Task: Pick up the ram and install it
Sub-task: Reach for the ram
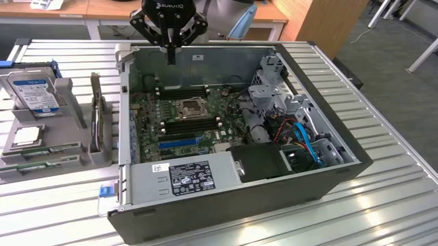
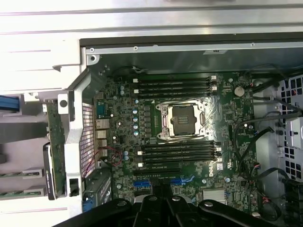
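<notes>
The ram (image 1: pixel 42 150) lies flat in a grey moulded holder (image 1: pixel 75 110) on the counter (image 1: pixel 383 205), outside the computer case (image 1: pixel 226 205) on the exterior view's left. It is a long, narrow green board, and a second green stick (image 1: pixel 34 167) lies just beside it. They look so alike that we cannot be sure which of the two is the task's own.

The end effector (image 1: pixel 170 54) is well apart from the ram. It hangs above the case's far rim with its black fingers pressed together and nothing between them. The white lettering on its body is right way up.

The case is open, with dark grey outer walls and bare metal inside. Its green motherboard (image 2: pixel 227 111) carries a square metal processor socket (image 2: pixel 182 120) between banks of long black slots (image 2: pixel 177 85), and a blue slot (image 1: pixel 176 140) sits nearer the case's front. A grey power supply (image 1: pixel 184 177) bears a black-and-white label too fine for us to read.

In the holder, a hard drive (image 1: pixel 31 92) stands upright with a blue-and-white sticker — its text is unreadable. The counter is ribbed, silvery metal.
</notes>
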